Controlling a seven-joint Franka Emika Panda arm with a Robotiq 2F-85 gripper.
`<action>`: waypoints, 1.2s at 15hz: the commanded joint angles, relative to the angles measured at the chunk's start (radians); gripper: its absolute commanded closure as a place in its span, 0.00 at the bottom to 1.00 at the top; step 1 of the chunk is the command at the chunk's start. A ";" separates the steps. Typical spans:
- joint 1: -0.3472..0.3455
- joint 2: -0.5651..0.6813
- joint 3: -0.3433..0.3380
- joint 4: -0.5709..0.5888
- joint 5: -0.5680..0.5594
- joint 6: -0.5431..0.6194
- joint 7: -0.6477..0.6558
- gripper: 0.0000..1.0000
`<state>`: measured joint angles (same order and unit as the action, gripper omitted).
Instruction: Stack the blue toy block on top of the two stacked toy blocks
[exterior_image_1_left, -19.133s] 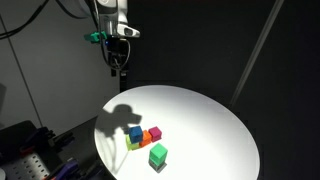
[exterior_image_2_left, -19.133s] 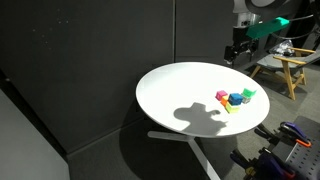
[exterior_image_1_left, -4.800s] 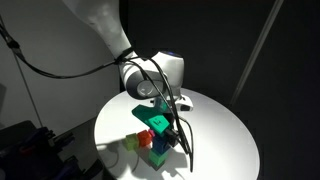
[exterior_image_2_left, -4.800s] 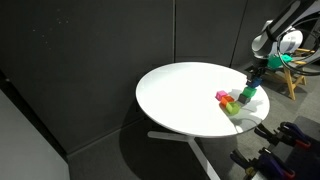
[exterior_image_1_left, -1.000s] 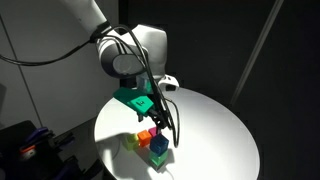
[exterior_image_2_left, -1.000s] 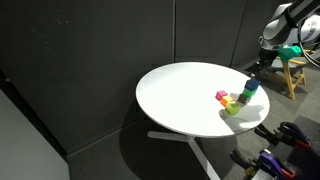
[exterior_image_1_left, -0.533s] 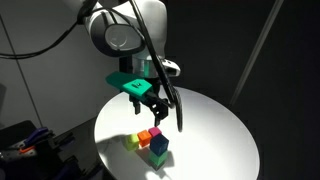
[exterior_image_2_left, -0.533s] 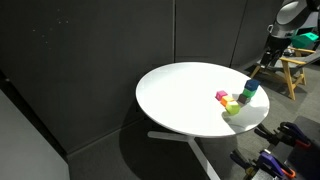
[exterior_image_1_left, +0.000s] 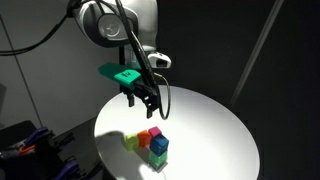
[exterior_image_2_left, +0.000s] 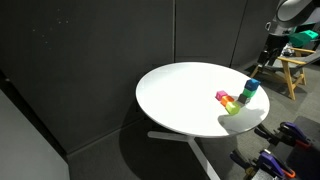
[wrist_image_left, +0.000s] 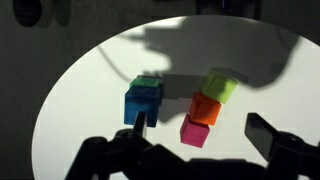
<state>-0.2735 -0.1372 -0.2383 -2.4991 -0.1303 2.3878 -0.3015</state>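
Observation:
The blue toy block (exterior_image_1_left: 158, 144) (exterior_image_2_left: 252, 86) (wrist_image_left: 142, 104) rests on top of the two stacked toy blocks (exterior_image_1_left: 160, 157) (exterior_image_2_left: 249, 96), whose green cube (wrist_image_left: 148, 82) peeks out from under it. The stack stands on the round white table (exterior_image_1_left: 215, 120) (exterior_image_2_left: 180, 95), close to its rim. My gripper (exterior_image_1_left: 145, 106) (exterior_image_2_left: 260, 66) (wrist_image_left: 200, 131) hangs open and empty well above the blocks, touching nothing. In the wrist view its dark fingers (wrist_image_left: 140, 126) frame the bottom of the picture.
Beside the stack lie an orange-red cube (exterior_image_1_left: 155, 132) (wrist_image_left: 205, 107), a pink cube (exterior_image_1_left: 156, 134) (wrist_image_left: 196, 131) and a yellow-green cube (exterior_image_1_left: 133, 143) (wrist_image_left: 220, 87). A wooden armchair (exterior_image_2_left: 285, 68) stands past the table's edge. Dark curtains surround the table.
My gripper has come down and over toward the stack. The blue block has moved from the yellow-green cube onto the green one.

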 joint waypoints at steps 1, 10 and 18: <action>0.020 -0.053 0.011 -0.032 -0.026 -0.027 0.055 0.00; 0.071 -0.080 0.042 -0.066 -0.006 -0.039 0.074 0.00; 0.079 -0.053 0.042 -0.063 -0.001 -0.021 0.049 0.00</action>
<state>-0.2002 -0.1898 -0.1912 -2.5632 -0.1302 2.3687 -0.2543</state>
